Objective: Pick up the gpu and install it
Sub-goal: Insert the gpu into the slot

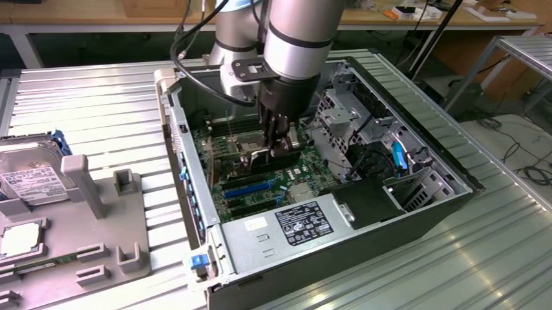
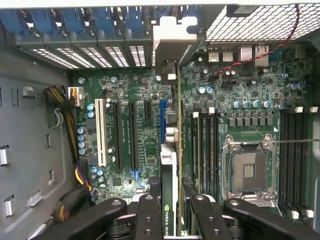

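Light: bright, from above.
Glare: ribbed silver metal table [image 1: 95,103]; metal bracket of thin green gpu card [image 2: 170,160].
Shadow: inside black computer case [image 1: 388,236].

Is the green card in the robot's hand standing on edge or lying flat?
On edge: the card shows as a thin line, gripped in the hand, upright over the main board.

What I can't see from my seat
I see the gpu [image 2: 178,125] edge-on, near end buried in the gripper [image 2: 175,202]; hard drive [image 1: 26,175] runs off the exterior view's left.
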`<control>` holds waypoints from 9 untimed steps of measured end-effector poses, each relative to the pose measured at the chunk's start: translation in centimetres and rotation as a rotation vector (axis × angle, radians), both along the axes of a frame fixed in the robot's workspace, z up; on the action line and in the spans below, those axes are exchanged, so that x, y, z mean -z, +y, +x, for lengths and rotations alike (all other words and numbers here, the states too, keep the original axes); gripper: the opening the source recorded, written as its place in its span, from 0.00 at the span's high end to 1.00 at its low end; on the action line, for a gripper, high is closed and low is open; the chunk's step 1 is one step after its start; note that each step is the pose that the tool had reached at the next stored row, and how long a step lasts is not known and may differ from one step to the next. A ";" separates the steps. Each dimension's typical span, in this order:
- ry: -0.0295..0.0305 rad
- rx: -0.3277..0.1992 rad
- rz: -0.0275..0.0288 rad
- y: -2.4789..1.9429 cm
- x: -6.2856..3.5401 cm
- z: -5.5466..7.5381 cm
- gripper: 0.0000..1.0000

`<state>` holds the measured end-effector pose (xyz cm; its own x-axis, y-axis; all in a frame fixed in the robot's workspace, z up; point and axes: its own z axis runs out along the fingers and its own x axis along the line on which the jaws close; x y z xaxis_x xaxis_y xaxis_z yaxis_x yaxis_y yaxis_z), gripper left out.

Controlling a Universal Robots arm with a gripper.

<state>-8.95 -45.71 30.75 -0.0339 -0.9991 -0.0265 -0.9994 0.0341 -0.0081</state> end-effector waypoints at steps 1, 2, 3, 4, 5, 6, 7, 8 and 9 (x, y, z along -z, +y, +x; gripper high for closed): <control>-0.0001 0.000 0.0002 0.00 0.04 -0.1 0.73; -0.0001 0.000 0.0003 0.01 0.11 -0.2 0.73; -0.0003 0.000 0.0003 0.01 0.20 -0.3 0.73; -0.0006 0.000 0.0002 0.00 0.28 -0.4 0.73; -0.0011 0.000 0.0002 0.00 0.39 -0.4 0.73; -0.0016 0.000 0.0001 0.00 0.48 -0.5 0.73; -0.0020 0.000 0.0001 0.00 0.57 -0.5 0.73; -0.0025 0.000 -0.0001 -0.02 0.70 -0.5 0.73; -0.0031 0.000 0.0000 -0.02 0.87 -0.5 0.73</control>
<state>-9.50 -45.73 29.88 -0.0337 -0.9991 -0.0266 -0.9994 0.0341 -0.0112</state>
